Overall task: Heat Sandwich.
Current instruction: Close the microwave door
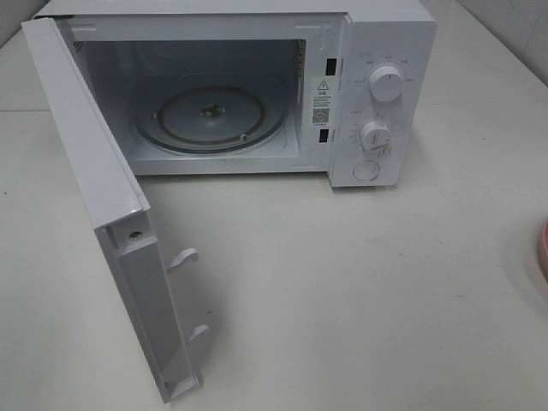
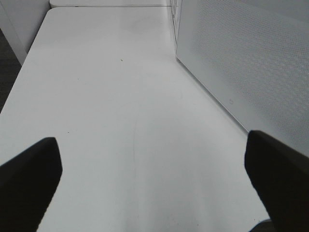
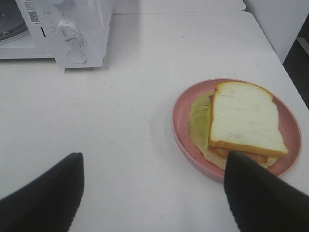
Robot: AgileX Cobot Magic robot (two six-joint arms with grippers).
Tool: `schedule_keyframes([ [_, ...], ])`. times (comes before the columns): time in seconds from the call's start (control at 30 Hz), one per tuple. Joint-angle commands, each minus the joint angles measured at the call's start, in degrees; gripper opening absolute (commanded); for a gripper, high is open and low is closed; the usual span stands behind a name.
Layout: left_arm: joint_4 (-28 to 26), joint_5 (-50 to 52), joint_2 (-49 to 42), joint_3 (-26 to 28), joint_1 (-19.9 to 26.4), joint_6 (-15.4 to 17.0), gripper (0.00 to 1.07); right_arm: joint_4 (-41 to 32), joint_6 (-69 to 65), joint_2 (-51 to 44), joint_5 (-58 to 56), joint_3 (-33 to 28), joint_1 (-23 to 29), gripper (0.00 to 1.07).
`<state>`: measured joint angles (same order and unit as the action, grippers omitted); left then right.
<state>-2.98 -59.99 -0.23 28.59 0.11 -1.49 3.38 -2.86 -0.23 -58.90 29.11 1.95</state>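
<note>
The sandwich [image 3: 244, 118], a square slice of pale bread over a green leaf, lies on a round pink plate [image 3: 182, 126] in the right wrist view. My right gripper [image 3: 152, 193] hangs open and empty just short of the plate; one dark finger [image 3: 260, 193] overlaps the plate's near rim in the picture. In the left wrist view my left gripper [image 2: 154, 188] is spread wide, open and empty, over bare table beside the door's outer face [image 2: 241, 63]. The white microwave [image 1: 377, 94] stands open with a bare glass turntable [image 1: 205, 116] inside. Neither gripper shows in the exterior high view.
The microwave door [image 1: 103, 197] swings out far to the left, toward the table's front, with two latch hooks [image 1: 184, 257] on its edge. Only a sliver of the pink plate [image 1: 543, 248] shows at the right edge of the white table [image 1: 342, 300].
</note>
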Motion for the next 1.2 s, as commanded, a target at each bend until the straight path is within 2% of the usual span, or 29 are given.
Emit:
schedule_keyframes([
  [0.03, -0.06, 0.57, -1.6, -0.34, -0.23, -0.11, 0.98, -0.29, 0.8, -1.6, 0.06, -0.11, -0.4, 0.76],
  [1.2, -0.06, 0.57, -1.6, -0.34, -0.23, -0.11, 0.98, -0.29, 0.8, -1.6, 0.06, -0.11, -0.4, 0.76],
])
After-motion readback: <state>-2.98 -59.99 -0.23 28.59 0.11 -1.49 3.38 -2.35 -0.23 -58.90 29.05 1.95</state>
